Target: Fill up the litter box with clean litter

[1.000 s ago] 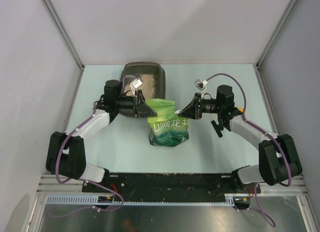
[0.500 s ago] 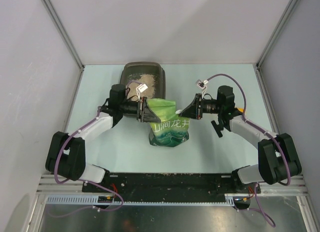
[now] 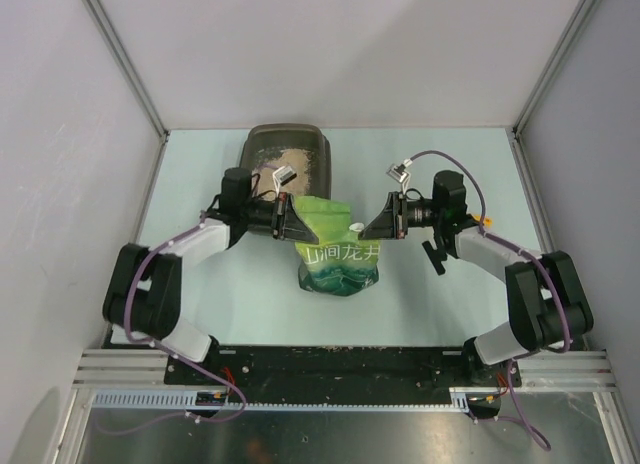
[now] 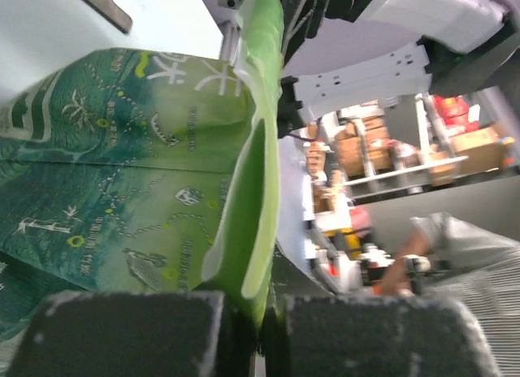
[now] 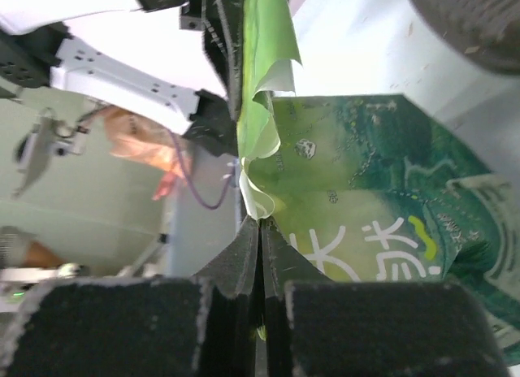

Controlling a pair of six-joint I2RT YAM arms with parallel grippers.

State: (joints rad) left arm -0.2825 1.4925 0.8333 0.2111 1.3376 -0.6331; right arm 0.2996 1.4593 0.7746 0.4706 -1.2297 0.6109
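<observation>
Your left gripper (image 3: 287,220) and right gripper (image 3: 373,224) each pinch a top corner of the bag (image 3: 338,256). The litter box (image 3: 288,132), holding some litter (image 3: 308,164), lies just beyond the left gripper. The pour likely needs the bag's mouth tilted over it.

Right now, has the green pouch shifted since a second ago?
No. The pouch stands in the same spot on the near side of the litter box, its top pinched by the left gripper and right gripper.

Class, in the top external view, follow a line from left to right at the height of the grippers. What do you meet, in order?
In order: left gripper → green pouch → right gripper.
</observation>
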